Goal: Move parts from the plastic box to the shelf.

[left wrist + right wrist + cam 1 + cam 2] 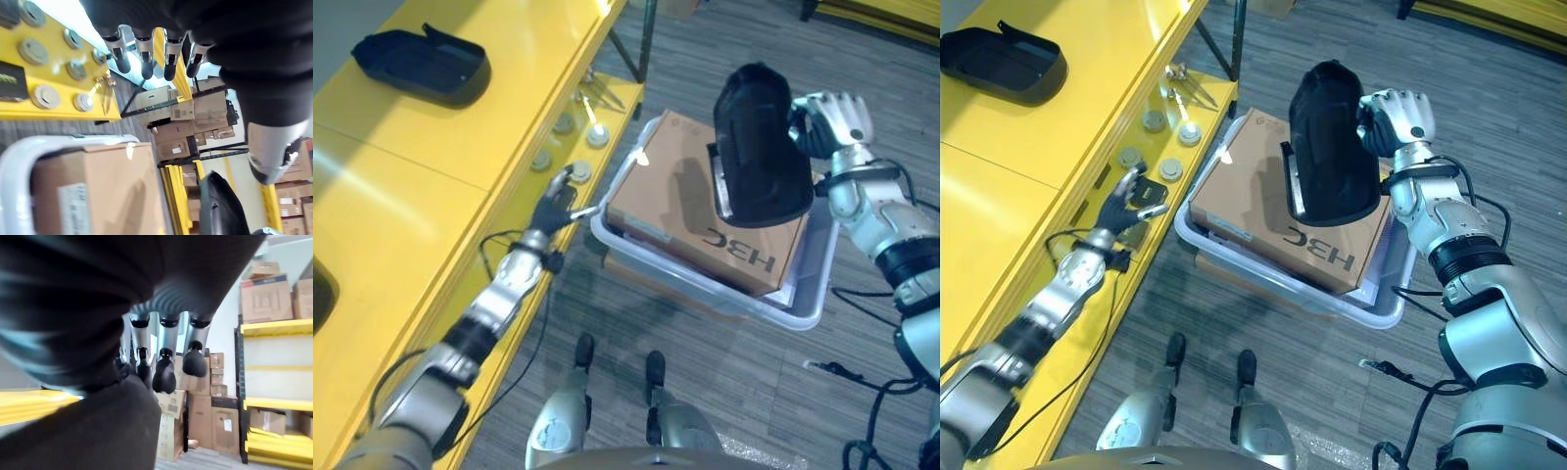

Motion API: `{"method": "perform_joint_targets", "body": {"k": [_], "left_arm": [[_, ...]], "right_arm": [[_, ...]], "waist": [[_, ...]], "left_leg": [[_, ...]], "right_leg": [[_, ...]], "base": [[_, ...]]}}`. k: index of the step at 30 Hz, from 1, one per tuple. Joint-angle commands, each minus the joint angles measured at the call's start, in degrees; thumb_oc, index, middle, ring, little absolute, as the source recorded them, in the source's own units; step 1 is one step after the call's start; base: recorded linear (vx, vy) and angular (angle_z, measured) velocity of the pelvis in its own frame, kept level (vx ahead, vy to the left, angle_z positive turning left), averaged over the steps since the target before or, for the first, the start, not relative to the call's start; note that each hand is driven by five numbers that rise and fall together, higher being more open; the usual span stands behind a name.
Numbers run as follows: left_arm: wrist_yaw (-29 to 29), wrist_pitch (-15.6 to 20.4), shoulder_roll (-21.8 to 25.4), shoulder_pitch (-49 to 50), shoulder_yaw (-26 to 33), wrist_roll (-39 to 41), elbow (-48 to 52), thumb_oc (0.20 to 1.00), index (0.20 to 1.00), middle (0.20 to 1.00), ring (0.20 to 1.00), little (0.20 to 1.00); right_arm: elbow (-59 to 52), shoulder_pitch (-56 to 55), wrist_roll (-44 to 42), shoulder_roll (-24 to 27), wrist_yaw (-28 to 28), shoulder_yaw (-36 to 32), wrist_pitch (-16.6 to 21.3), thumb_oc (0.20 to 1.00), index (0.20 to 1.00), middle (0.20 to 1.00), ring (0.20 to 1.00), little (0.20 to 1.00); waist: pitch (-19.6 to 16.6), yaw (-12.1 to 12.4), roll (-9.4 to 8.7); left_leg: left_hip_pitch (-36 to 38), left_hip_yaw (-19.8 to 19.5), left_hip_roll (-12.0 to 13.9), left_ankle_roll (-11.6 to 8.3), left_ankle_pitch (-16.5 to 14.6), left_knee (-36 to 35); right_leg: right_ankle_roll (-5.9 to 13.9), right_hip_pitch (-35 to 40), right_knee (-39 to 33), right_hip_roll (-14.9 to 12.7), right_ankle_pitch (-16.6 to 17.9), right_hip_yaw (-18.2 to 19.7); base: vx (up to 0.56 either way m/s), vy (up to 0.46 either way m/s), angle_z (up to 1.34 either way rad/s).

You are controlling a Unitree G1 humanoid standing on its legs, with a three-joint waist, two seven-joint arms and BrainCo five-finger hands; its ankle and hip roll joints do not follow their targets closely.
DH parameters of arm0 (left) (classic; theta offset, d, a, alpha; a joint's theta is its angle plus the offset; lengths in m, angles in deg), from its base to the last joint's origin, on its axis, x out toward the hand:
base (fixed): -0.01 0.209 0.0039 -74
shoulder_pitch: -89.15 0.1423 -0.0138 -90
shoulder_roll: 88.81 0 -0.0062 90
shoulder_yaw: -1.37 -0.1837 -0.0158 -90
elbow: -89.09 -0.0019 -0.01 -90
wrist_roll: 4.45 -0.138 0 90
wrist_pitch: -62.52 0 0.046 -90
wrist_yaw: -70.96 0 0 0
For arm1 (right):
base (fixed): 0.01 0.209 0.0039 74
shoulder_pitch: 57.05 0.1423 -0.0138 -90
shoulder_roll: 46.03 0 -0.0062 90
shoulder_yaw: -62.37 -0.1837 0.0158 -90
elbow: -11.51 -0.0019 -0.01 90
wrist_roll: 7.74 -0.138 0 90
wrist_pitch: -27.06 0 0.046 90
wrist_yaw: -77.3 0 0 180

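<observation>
A large black plastic part hangs tilted above the brown cardboard box that lies in the clear plastic box on the floor. My right hand is shut on the part's upper right edge; its curled fingers press against the part's black surface. A second black part rests on the top of the yellow shelf. My left hand is open, its fingers straight, at the edge of the shelf's lower level, just left of the plastic box's near corner.
Several round metal discs and a pair of metal tools lie on the lower shelf level near my left hand. A flat cardboard sheet sticks out under the plastic box. Racks of cardboard boxes stand farther off.
</observation>
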Motion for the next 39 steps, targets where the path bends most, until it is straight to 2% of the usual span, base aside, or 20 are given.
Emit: {"method": "perform_joint_targets", "body": {"k": [1, 4, 9, 16, 25, 35, 39], "left_arm": [[-1.6, 1.0, -4.3, -1.2, -2.6, 12.4, -6.7, 1.0, 1.0, 1.0, 1.0, 1.0], [-3.5, 0.0, -7.8, -3.5, -3.1, 20.7, -11.9, 1.0, 1.0, 1.0, 1.0, 1.0], [-5.0, -2.6, -11.4, -7.4, -3.2, 28.4, -19.7, 1.0, 1.0, 1.0, 1.0, 1.0], [-6.4, -3.8, -14.1, -11.4, -5.4, 29.4, -21.5, 1.0, 1.0, 1.0, 1.0, 1.0], [-10.0, -5.5, -17.3, -12.9, -7.6, 37.0, -18.2, 1.0, 1.0, 1.0, 1.0, 1.0], [-9.8, -6.6, -18.9, -12.8, -7.9, 36.3, -20.3, 1.0, 1.0, 1.0, 1.0, 1.0], [-10.5, -6.9, -20.2, -12.8, -7.9, 38.6, -19.1, 1.0, 1.0, 1.0, 1.0, 1.0]], "right_arm": [[-2.5, 3.8, 0.3, 1.7, 1.9, 1.5, -0.5, 0.2, 0.2, 0.2, 0.2, 0.2], [-3.8, 3.8, 0.8, 0.1, 1.5, 2.3, -0.9, 0.2, 0.2, 0.2, 0.2, 0.2], [-5.1, 4.5, 1.7, -2.9, 0.6, 4.4, -1.1, 0.2, 0.2, 0.2, 0.2, 0.2], [-5.4, 6.7, 3.0, -5.3, -0.4, 8.3, -0.6, 0.2, 0.2, 0.2, 0.2, 0.2], [-8.4, 6.9, 5.4, -9.1, -2.3, 12.1, 0.3, 0.2, 0.2, 0.2, 0.2, 0.2], [-14.2, 5.4, 5.5, -12.6, -2.6, 11.8, 1.3, 0.2, 0.2, 0.2, 0.2, 0.2], [-17.4, 3.9, 5.7, -14.1, -3.4, 12.0, 2.1, 0.2, 0.2, 0.2, 0.2, 0.2]], "waist": [[-6.3, -1.3, -4.9], [-7.6, -2.2, -5.07], [-9.6, -3.7, -5.16], [-10.9, -4.3, -4.98], [-11.9, -3.9, -4.43], [-12.5, -3.6, -4.19], [-12.8, -3.5, -4.28]], "left_leg": [[3.7, 1.8, 4.0, -2.63, -7.4, 1.3], [5.7, 2.3, 4.6, -2.76, -7.8, 1.1], [8.2, 3.2, 5.6, -3.06, -8.4, 0.8], [9.4, 3.2, 6.1, -3.39, -8.4, 0.3], [9.9, 2.6, 5.8, -3.49, -8.5, 0.1], [10.3, 2.4, 5.6, -3.42, -8.7, 0.2], [10.6, 2.3, 5.4, -3.32, -8.9, 0.3]], "right_leg": [[3.41, 0.6, 1.0, -2.8, -5.2, 0.4], [3.27, 2.2, 1.1, -2.4, -5.7, 0.8], [3.05, 4.2, 1.3, -1.7, -6.4, 1.5], [2.84, 5.3, 1.0, -1.4, -6.7, 1.6], [2.62, 6.6, 0.5, -1.5, -7.0, 1.0], [2.49, 7.6, 0.4, -1.7, -7.3, 0.6], [2.48, 8.0, 0.3, -1.8, -7.4, 0.4]], "base": [[0.07, -0.032, -0.07], [0.07, -0.019, -0.12], [0.06, -0.019, -0.21], [0.02, -0.007, -0.01], [0.0, -0.001, 0.01], [0.0, 0.0, 0.0], [0.0, 0.0, 0.0]]}}
